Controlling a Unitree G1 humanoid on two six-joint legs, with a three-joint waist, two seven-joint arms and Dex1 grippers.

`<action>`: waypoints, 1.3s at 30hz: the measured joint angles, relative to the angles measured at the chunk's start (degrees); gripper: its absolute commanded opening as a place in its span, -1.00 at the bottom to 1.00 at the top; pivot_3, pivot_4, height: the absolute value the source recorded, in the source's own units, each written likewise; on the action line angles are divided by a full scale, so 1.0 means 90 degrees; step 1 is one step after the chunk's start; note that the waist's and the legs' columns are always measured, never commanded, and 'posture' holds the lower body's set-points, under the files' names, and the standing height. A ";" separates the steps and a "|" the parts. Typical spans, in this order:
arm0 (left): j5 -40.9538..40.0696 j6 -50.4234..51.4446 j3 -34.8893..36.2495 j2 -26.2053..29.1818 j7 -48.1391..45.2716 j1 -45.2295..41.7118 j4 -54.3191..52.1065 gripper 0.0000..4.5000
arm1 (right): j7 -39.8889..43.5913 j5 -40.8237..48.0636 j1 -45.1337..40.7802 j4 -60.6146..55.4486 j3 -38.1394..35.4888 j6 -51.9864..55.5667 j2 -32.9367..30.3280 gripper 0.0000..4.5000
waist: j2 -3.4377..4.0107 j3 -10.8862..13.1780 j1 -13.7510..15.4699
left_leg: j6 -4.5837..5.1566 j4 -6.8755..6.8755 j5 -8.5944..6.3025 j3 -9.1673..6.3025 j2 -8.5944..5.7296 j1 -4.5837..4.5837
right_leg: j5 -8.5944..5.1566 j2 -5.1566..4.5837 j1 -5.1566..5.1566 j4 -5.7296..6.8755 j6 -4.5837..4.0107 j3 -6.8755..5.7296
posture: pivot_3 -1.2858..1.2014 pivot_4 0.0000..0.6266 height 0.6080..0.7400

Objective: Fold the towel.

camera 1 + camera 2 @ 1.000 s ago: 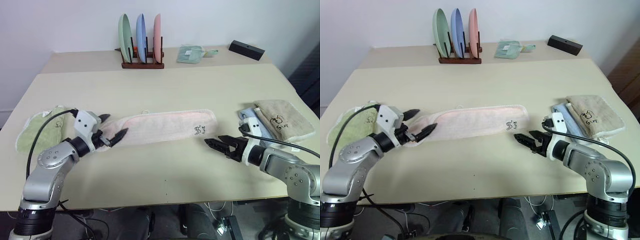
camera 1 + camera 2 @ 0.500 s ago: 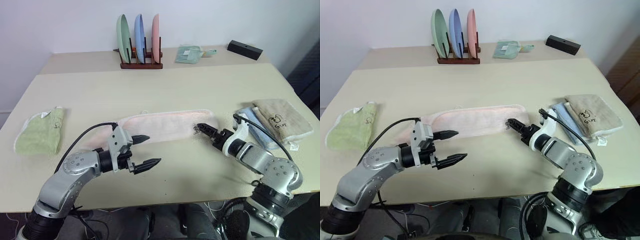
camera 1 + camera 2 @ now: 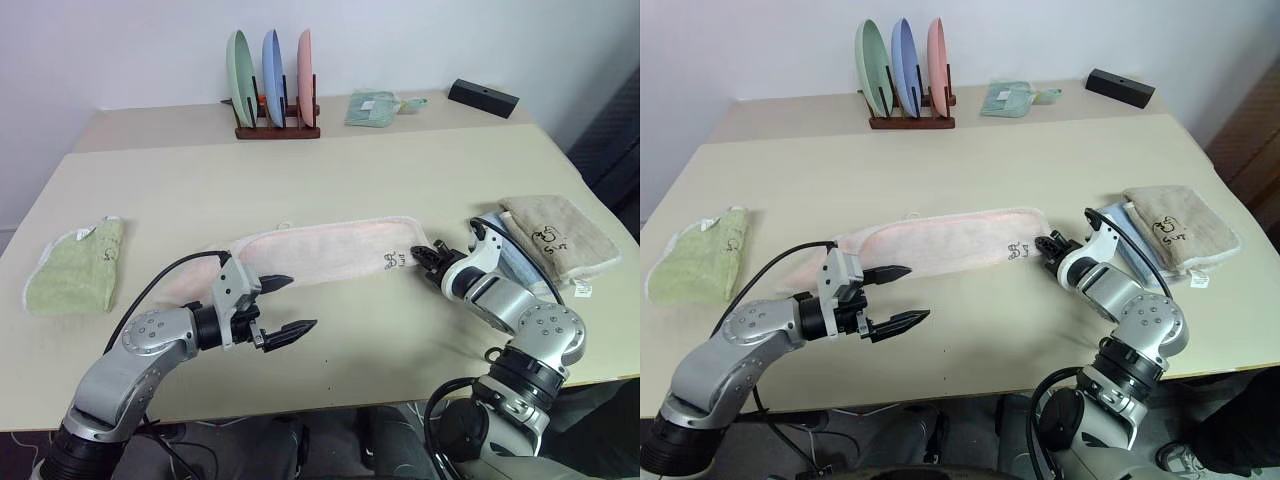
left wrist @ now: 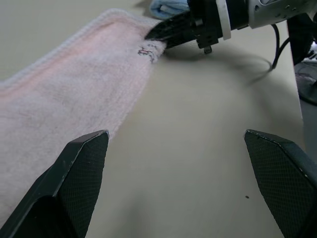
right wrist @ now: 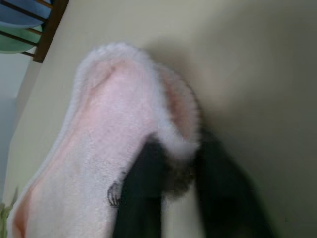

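Left eye view: towel (image 3: 320,253) lying flat as a long pink strip across the middle of the table (image 3: 330,180), running left to right.
Towel mark: dark embroidery (image 3: 397,261) near the strip's right end; small white loop (image 3: 286,225) on the far edge.
Right gripper (image 3: 430,258): at the towel's right end, fingers closed together on the near right corner of the cloth.
Right wrist view: two black fingers (image 5: 141,188) pinching the white-edged corner, cloth bunched between them.
Left gripper (image 3: 284,306): above bare table just in front of the towel's left part, fingers spread wide, nothing between them, not touching the cloth.
Left wrist view: both pads (image 4: 81,171) far apart, towel beside one of them, bare table between.
Green towel (image 3: 72,264): folded, near the table's left edge, well apart from the pink one.
Beige towel (image 3: 558,237): folded, near the right edge, lying partly on a blue cloth (image 3: 502,238), just beyond the right arm.
Plate rack (image 3: 272,128): at the back, holding three upright plates, green, blue and pink.
Back right: small green cloth (image 3: 372,107) and a black box (image 3: 483,98).
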 measured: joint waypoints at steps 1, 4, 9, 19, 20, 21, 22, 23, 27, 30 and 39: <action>0.0004 -0.0029 0.0013 -0.0001 0.0003 0.0000 0.0008 1.00 | -0.0011 0.0012 0.0012 0.0000 -0.0006 -0.0002 -0.0017 -0.98 | 0.0001 0.0000 0.0006 | 0.0000 0.0000 0.0000 0.0000 0.0000 -0.0002 | 0.0000 0.0000 -0.0001 -0.0001 0.0000 0.0000 | 0.03 -0.52 0.84; 0.0056 -0.0147 0.0097 -0.0006 -0.0004 -0.0026 0.0197 1.00 | -0.0038 0.0202 0.0098 -0.0075 -0.0113 0.0048 -0.0215 -0.98 | 0.0007 0.0003 0.0022 | 0.0001 0.0000 0.0000 0.0001 0.0000 -0.0003 | 0.0000 0.0000 -0.0003 -0.0001 0.0000 0.0000 | 0.03 -0.52 0.84; 0.0123 -0.0283 0.0121 -0.0019 -0.0040 -0.0138 0.0548 1.00 | 0.0031 0.0710 0.0137 -0.0428 -0.0601 0.0212 -0.1301 -0.98 | 0.0008 0.0005 0.0029 | 0.0007 0.0000 -0.0003 0.0001 -0.0002 -0.0006 | -0.0001 -0.0001 -0.0001 -0.0007 0.0001 -0.0001 | 0.03 -0.52 0.84; 0.0258 -0.0495 0.0125 -0.0076 -0.0101 -0.0391 0.0936 1.00 | 0.1630 0.0809 0.0405 -0.1130 0.1620 0.0007 -0.3512 -0.98 | 0.0014 0.0006 -0.0105 | 0.0037 -0.0008 -0.0021 0.0015 0.0020 -0.0004 | -0.0001 0.0001 -0.0002 -0.0011 0.0001 0.0002 | 0.03 -0.52 0.84; 0.0276 -0.0499 0.0129 -0.0077 -0.0087 -0.0404 0.0936 1.00 | 0.1872 0.0744 0.0459 -0.1263 0.1994 -0.0098 -0.3623 -0.98 | 0.0012 0.0006 -0.0106 | 0.0037 -0.0007 -0.0021 0.0015 0.0020 -0.0004 | -0.0001 0.0001 -0.0002 -0.0012 0.0001 0.0002 | 0.03 -0.52 0.84; 0.0297 -0.0500 0.0133 -0.0077 -0.0070 -0.0404 0.0936 1.00 | 0.2136 0.0688 0.0492 -0.1372 0.2378 -0.0229 -0.3730 -0.98 | 0.0012 0.0006 -0.0108 | 0.0037 -0.0007 -0.0021 0.0016 0.0020 -0.0004 | -0.0001 0.0001 -0.0003 -0.0012 0.0001 0.0002 | 0.03 -0.52 0.84; 0.0305 -0.0500 0.0141 -0.0077 -0.0052 -0.0398 0.0935 1.00 | 0.2341 0.0637 0.0503 -0.1466 0.2708 -0.0326 -0.3819 -0.98 | 0.0012 0.0006 -0.0105 | 0.0036 -0.0007 -0.0021 0.0016 0.0020 -0.0005 | -0.0001 0.0001 -0.0003 -0.0012 0.0001 0.0002 | 0.03 -0.52 0.84; 0.0308 -0.0499 0.0162 -0.0077 -0.0029 -0.0376 0.0931 1.00 | 0.2621 0.0480 0.0502 -0.1592 0.3196 -0.0534 -0.3978 -0.98 | 0.0012 0.0007 -0.0103 | 0.0035 -0.0007 -0.0020 0.0016 0.0020 -0.0005 | -0.0001 0.0001 -0.0003 -0.0013 0.0001 0.0002 | 0.03 -0.52 0.84; 0.0309 -0.0494 0.0186 -0.0092 0.0021 -0.0282 0.0902 1.00 | 0.3290 -0.0329 0.0387 -0.1706 0.4822 -0.1296 -0.4159 -0.98 | 0.0004 0.0008 -0.0101 | 0.0019 -0.0005 -0.0012 0.0015 0.0019 -0.0006 | -0.0001 0.0000 -0.0003 -0.0015 0.0002 0.0001 | 0.03 -0.52 0.84; 0.0311 -0.0490 0.0189 -0.0107 0.0111 -0.0250 0.0800 1.00 | 0.3603 -0.0993 0.0239 -0.1472 0.5897 -0.1823 -0.4068 -0.98 | 0.0002 0.0009 -0.0096 | 0.0006 -0.0005 -0.0005 0.0015 0.0019 -0.0007 | -0.0001 0.0000 -0.0004 -0.0016 0.0002 0.0001 | 0.03 -0.52 0.84; 0.0310 -0.0425 0.0243 -0.0145 0.0436 0.0150 0.0358 1.00 | 0.4172 -0.2143 0.0156 -0.0771 0.6961 -0.2731 -0.3681 -0.39 | -0.0003 0.0009 -0.0075 | 0.0004 -0.0005 -0.0005 0.0011 0.0017 -0.0010 | -0.0001 0.0001 -0.0008 -0.0019 0.0001 0.0001 | 0.03 -0.52 0.84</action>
